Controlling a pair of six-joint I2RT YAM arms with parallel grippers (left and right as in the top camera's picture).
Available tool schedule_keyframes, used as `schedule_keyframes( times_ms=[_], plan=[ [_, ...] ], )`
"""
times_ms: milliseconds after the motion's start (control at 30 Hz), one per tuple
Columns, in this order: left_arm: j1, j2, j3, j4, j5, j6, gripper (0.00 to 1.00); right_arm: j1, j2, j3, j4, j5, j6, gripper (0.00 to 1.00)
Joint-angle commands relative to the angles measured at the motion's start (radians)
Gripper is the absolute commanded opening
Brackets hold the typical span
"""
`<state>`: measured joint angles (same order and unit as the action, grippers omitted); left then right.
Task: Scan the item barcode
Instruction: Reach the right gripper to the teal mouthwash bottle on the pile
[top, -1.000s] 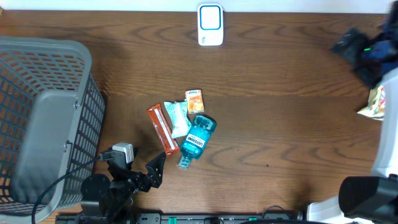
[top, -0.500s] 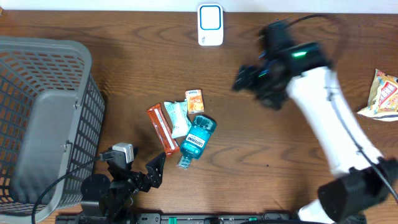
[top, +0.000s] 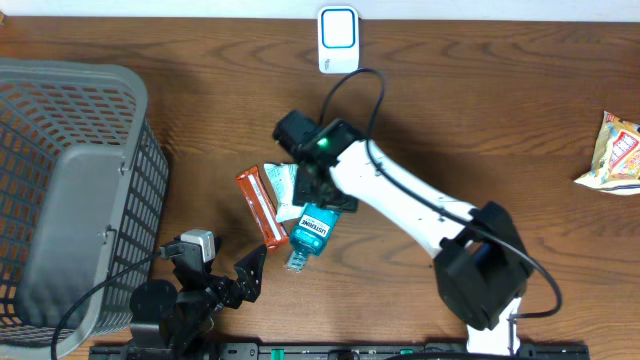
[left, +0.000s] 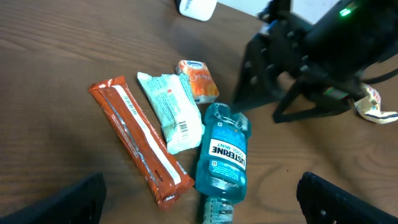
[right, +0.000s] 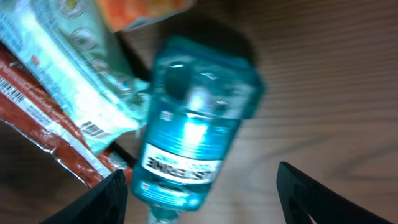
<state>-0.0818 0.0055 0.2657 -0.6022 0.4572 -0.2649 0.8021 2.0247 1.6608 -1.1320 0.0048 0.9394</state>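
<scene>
A blue mouthwash bottle (top: 316, 225) lies on its side in the middle of the table, cap toward the front edge. Beside it lie a white-green packet (top: 284, 190) with a barcode, an orange-red bar (top: 260, 207) and a small orange box (left: 198, 79). My right gripper (top: 318, 192) hovers open just above the bottle (right: 189, 134), one finger on each side and neither touching it. My left gripper (top: 235, 280) stands open near the front edge, with the bottle (left: 222, 155) lying ahead of it. The white scanner (top: 338, 40) stands at the back edge.
A large grey mesh basket (top: 60, 190) fills the left side of the table. A snack bag (top: 612, 152) lies at the far right edge. The right arm (top: 410, 205) stretches diagonally across the table's middle.
My right arm has swept from the far right edge across the table to just above the mouthwash bottle. The left arm and the items have not moved.
</scene>
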Motion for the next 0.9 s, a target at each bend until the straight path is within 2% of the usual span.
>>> schedule_keyframes(
  times_ms=[0, 333, 533, 733, 800, 867],
  plan=[
    [0.003, -0.002, 0.003, 0.0, -0.005, -0.002, 0.98, 0.025, 0.032, 0.002, 0.014, 0.059, 0.026, 0.7],
    [0.003, -0.002, 0.003, 0.0, -0.005, -0.002, 0.98, 0.06, 0.138, 0.002, -0.008, 0.06, 0.037, 0.65],
    [0.003, -0.002, 0.003, 0.0, -0.005, -0.002, 0.98, 0.077, 0.179, 0.002, -0.023, 0.061, 0.037, 0.72],
    [0.003, -0.002, 0.003, 0.0, -0.005, -0.002, 0.98, 0.074, 0.187, 0.001, -0.165, 0.123, 0.037, 0.73],
    [0.003, -0.002, 0.003, 0.0, -0.005, -0.002, 0.98, 0.074, 0.187, 0.001, -0.21, 0.166, 0.037, 0.72],
    [0.003, -0.002, 0.003, 0.0, -0.005, -0.002, 0.98, 0.074, 0.187, -0.001, -0.242, 0.197, 0.035, 0.65]
  ],
)
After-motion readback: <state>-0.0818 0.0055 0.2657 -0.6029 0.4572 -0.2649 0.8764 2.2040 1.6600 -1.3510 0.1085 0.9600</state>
